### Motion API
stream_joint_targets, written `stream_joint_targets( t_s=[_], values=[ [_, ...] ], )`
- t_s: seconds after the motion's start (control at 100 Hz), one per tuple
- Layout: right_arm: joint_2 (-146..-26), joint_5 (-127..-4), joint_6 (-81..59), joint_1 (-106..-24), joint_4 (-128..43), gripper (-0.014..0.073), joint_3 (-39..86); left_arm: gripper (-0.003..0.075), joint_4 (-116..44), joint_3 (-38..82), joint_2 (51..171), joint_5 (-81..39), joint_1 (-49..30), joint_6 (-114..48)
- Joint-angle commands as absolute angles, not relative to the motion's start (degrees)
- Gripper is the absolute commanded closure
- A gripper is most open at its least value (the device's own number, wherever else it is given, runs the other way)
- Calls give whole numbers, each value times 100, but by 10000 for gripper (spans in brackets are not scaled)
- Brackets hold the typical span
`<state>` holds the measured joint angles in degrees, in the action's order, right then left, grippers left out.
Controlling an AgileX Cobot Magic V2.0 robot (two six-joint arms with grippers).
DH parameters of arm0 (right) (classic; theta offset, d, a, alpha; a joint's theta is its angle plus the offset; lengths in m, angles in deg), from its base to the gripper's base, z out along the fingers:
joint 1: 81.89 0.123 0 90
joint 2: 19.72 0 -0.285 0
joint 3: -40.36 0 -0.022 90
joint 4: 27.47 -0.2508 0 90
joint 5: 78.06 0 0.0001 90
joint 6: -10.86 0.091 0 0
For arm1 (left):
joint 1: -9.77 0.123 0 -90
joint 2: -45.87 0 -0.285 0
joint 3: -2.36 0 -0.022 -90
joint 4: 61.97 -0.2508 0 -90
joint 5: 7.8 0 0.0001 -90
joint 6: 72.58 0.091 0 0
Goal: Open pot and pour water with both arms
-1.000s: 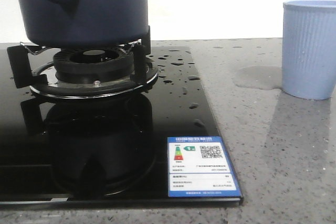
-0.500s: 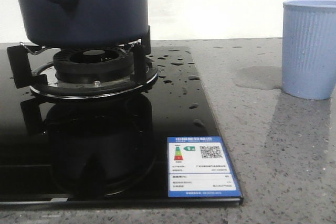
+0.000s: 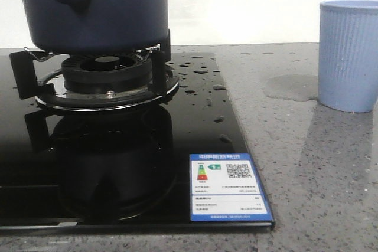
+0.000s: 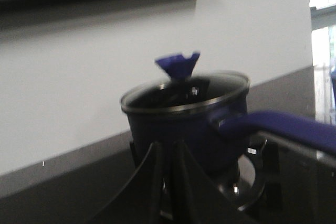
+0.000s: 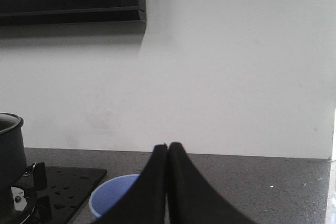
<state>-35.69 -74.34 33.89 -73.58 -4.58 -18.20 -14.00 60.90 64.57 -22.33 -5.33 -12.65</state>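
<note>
The pot (image 3: 94, 7) sits on the burner stand (image 3: 97, 78) at far left of the black hob (image 3: 118, 163) (droplets (image 3: 198, 81) scattered beside it); at far right, a light blue cup (image 3: 349, 54) stands on the grey worktop (image 3: 313, 169) touching a puddle (image 3: 289, 87)

This is a kitchen. A black glass gas hob (image 3: 201, 116) fills the lower left of the front view, its burner (image 3: 103, 78) and pan supports carrying a dark blue pot (image 3: 94, 7). An energy label (image 3: 229, 187) is stuck near its corner. Beside it runs a grey speckled stone tabletop (image 3: 307, 169) against a plain white wall (image 5: 236, 66).
</note>
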Motion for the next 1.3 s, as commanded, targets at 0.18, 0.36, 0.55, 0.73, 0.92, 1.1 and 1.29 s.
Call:
stream_joint_targets(
  t_s=[0.18,0.36,0.55,0.73,0.92,1.1,1.29],
  values=[
    [-3617,-7806,3378,-7383,-442,669,-1686,740,-4969,6806,6351,-1831,-523,-5190],
    [-3617,-7806,3378,-7383,-442,669,-1686,740,-5005,7739,5619,-1079,-406,-5821],
    [-3617,-7806,3378,-7383,-442,669,-1686,740,-5174,8135,5229,-1535,78,-6338],
    [-3617,-7806,3378,-7383,-442,669,-1686,740,-5174,8135,5206,-2027,382,-6338],
    [-3617,-7806,3378,-7383,-442,669,-1686,740,-4939,8135,5206,-2464,393,-6338],
    [-3617,-7806,3378,-7383,-442,669,-1686,740,-4939,8135,5206,-2464,393,-6338],
    [-3617,-7806,3378,-7383,-442,669,-1686,740,-4939,8135,5206,-2464,393,-6338]
  ],
)
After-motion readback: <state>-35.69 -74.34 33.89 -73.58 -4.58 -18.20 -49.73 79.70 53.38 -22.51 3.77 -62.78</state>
